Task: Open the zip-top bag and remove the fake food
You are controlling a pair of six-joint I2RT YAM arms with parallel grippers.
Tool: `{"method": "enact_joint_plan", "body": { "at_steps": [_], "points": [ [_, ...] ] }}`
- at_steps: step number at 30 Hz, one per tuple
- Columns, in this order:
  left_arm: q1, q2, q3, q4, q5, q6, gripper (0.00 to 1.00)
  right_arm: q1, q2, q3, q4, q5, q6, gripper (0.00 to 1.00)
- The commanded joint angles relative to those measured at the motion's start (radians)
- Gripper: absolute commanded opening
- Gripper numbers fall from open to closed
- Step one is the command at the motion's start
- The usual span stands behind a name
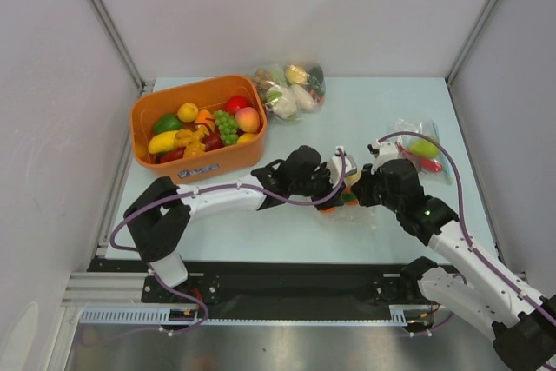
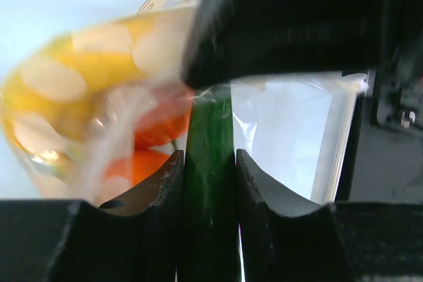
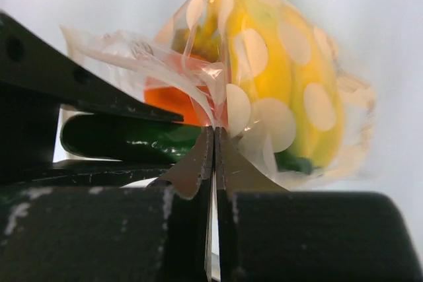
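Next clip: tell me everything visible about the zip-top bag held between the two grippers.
The zip-top bag is clear, crinkled plastic, bulging with yellow and orange toy food under pale round spots. It is held up above the table at centre. The right gripper is shut on a fold of its film; the left gripper clamps a dark green piece at its edge.
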Motion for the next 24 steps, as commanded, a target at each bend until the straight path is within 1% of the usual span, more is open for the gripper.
{"method": "enact_joint_plan", "body": {
  "at_steps": [1,3,5,9,13,16,24],
  "points": [
    [0.004,0.016,0.133,-0.040,-0.015,0.007,0.02,-0.003,0.000,0.048,-0.047,-0.007,-0.036,0.00],
    [0.006,0.037,0.194,-0.127,-0.011,0.036,0.03,-0.003,0.000,0.053,-0.059,0.001,-0.043,0.00],
    [0.008,0.043,0.221,-0.179,-0.012,0.058,0.03,-0.003,0.001,0.054,-0.065,0.010,-0.048,0.00],
    [0.011,0.023,0.239,-0.238,-0.015,0.070,0.04,-0.005,0.004,0.060,-0.076,0.036,-0.051,0.00],
    [0.011,-0.024,0.218,-0.294,-0.014,0.072,0.03,-0.008,0.011,0.086,-0.091,0.091,-0.068,0.00],
    [0.011,-0.075,0.181,-0.322,-0.015,0.069,0.03,-0.016,0.034,0.109,-0.094,0.102,-0.077,0.00],
    [0.012,-0.231,0.083,-0.344,-0.026,0.007,0.04,-0.037,0.106,0.155,-0.076,0.076,-0.071,0.00]
  ]
}}
